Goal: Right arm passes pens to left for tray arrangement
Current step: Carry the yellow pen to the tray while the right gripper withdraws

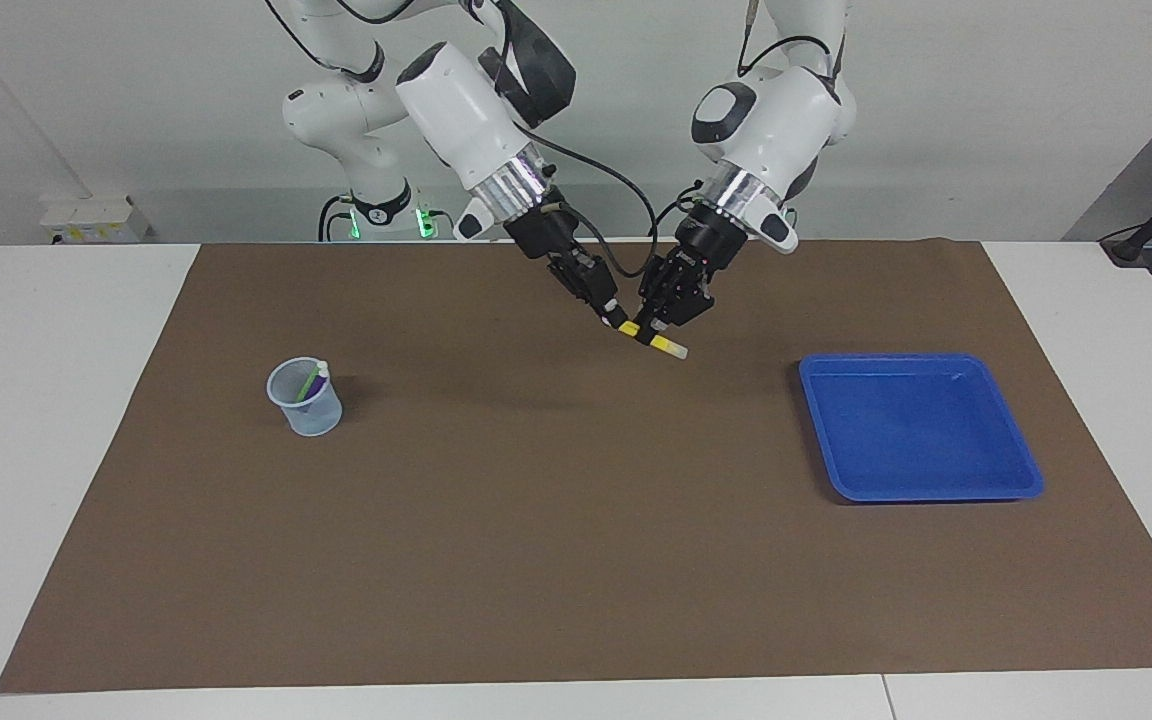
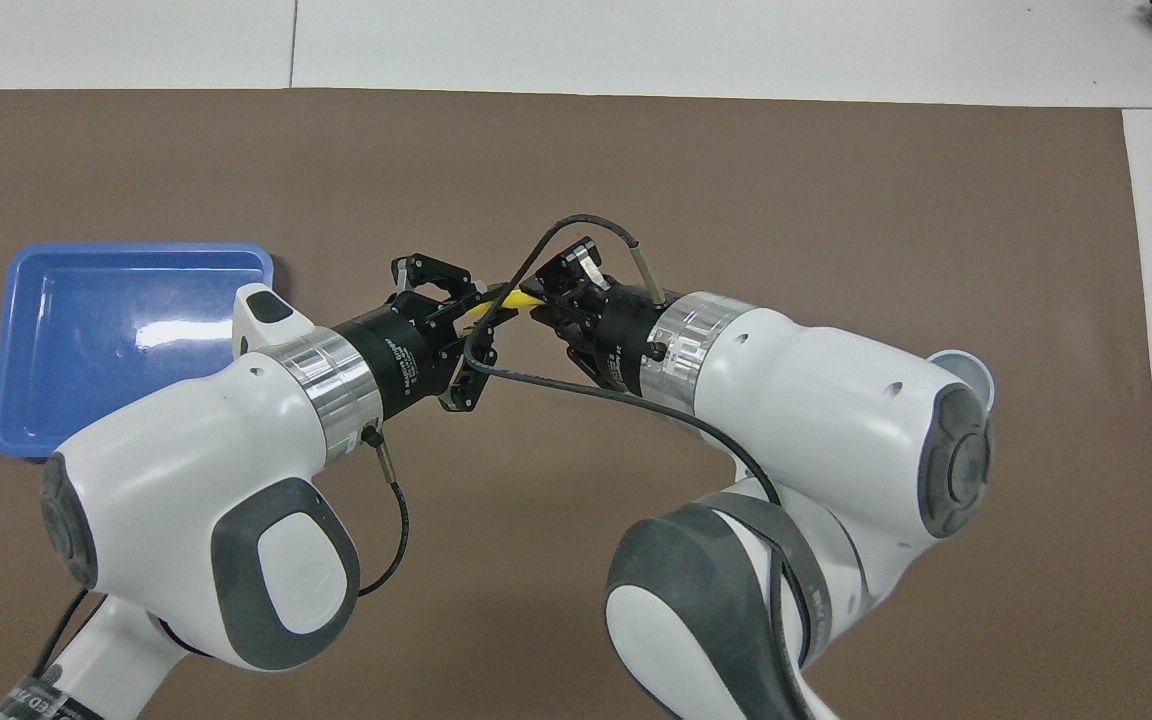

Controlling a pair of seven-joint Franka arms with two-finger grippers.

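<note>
one cam sits high across the table (image 1: 66, 450) facing the robots, pretty far back, whole mat (image 1: 576, 560) in frame. the other's up over the robots looking steeply down, closer in. both catch the mat's middle and the blue tray (image 1: 1031, 485).

Both arms reach down and inward from their bases, wrists angled toward each other, tips nearly meeting in mid-air. The left pincer (image 1: 658, 333) is clamped shut on the yellow pen (image 1: 671, 347); the right pincer (image 1: 616, 320) stands just beside it at the pen's other end.
</note>
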